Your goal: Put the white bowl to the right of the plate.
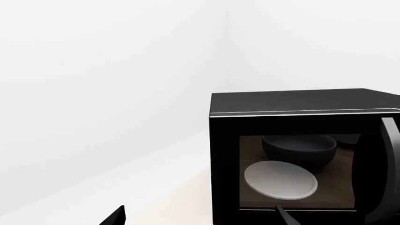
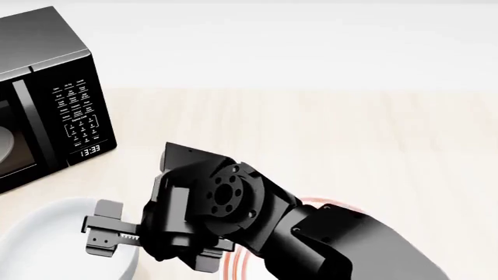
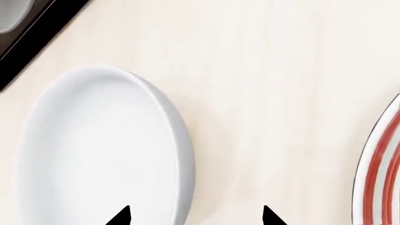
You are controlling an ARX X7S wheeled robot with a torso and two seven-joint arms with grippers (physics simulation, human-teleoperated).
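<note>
With our right gripper (image 3: 195,216) spread open over the right rim of the white bowl (image 3: 100,150), which sits left of the plate (image 3: 381,164) beside the microwave (image 2: 46,99), we should straddle that wall squarely before closing.

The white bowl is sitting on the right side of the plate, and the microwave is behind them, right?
Not quite. The white bowl sits left of the plate, not right; the head view shows this, with the right gripper over the bowl's edge. The microwave is behind them.
</note>
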